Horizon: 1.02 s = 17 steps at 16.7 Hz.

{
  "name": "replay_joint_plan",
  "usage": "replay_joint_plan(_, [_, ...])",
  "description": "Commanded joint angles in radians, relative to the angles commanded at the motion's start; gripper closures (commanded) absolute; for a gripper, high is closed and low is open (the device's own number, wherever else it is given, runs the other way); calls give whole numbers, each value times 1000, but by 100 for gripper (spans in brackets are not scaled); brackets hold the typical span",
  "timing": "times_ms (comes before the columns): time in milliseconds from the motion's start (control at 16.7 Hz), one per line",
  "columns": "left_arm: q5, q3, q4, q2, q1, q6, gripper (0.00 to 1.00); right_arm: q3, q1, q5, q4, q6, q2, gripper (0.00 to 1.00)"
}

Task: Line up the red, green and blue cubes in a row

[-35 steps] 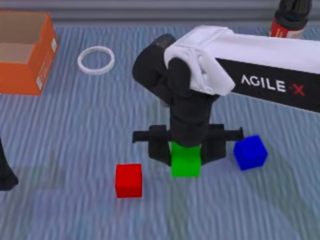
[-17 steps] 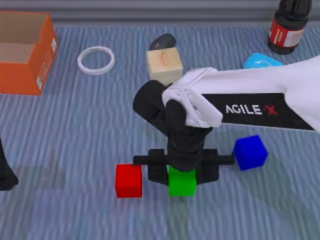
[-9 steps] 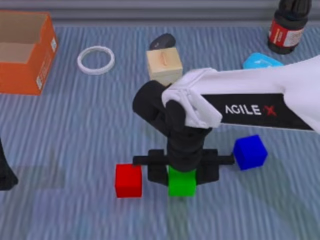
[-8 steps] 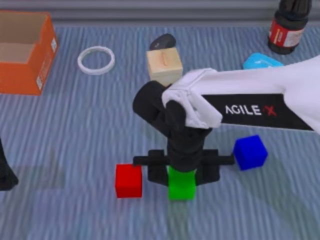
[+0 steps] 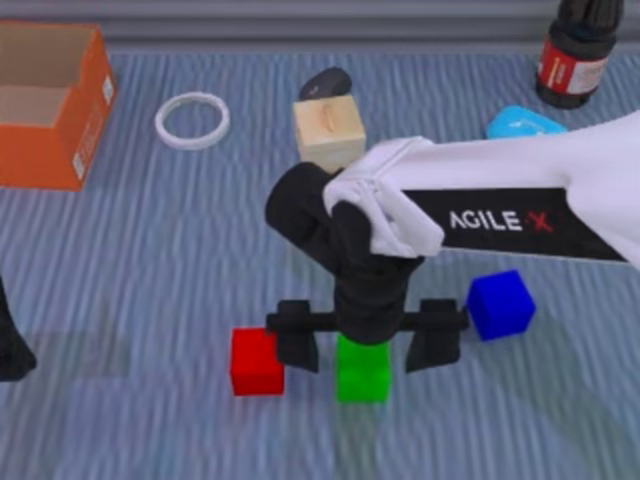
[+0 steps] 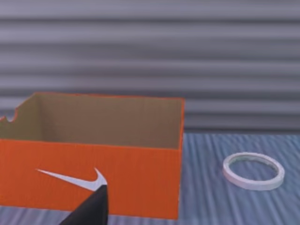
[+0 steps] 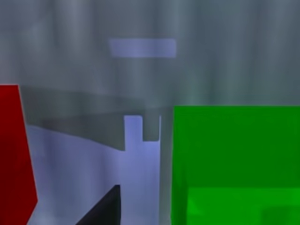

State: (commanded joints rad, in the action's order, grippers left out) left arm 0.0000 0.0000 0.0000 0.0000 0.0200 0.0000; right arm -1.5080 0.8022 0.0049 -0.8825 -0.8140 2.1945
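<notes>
desk (image 5: 140,280) is blue-grey w/ a ribbed surface. right arm (image 5: 520,190) reaches in from the desk's right edge toward the mid front, white shell w/ a black panel reading "agile x", the x in red. orange shoebox (image 5: 45,100) sits at the back left corner, open top; left wrist view shows a white swoosh logo on its side (image 6: 89,180). right gripper (image 5: 364,345) hangs over the front centre, fingers spread wide, one each side of the green cube (image 5: 362,370), neither touching it; cube rests on the desk. left arm (image 5: 10,345) parked at the left edge, can't tell its claw state. dark bottle (image 5: 577,50) at the back right corner has a red label, text too small to read. tan wood block (image 5: 328,130) at back centre, a dark rounded thing (image 5: 325,82) just behind it. light-blue soap bar (image 5: 523,122) near the bottle, partly hidden by the arm. white ring (image 5: 192,120) lies right of the box. blue cube (image 5: 500,304) right of the gripper, a bit further back than the green. red cube (image 5: 256,362) just left of the left finger, level w/ the green one.
</notes>
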Motion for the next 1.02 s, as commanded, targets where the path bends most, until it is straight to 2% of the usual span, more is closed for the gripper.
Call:
replay_joint_plan(420, [0,0,0,0,0,0,0,-15,1,0,-17,0,-5,0])
replay_joint_plan(780, [0,0,0,0,0,0,0,-139,7,-1,-222,1,-78,0])
replay_joint_plan(1020, [0,0,0,0,0,0,0,-151,7,-1,-239,2,-89,0])
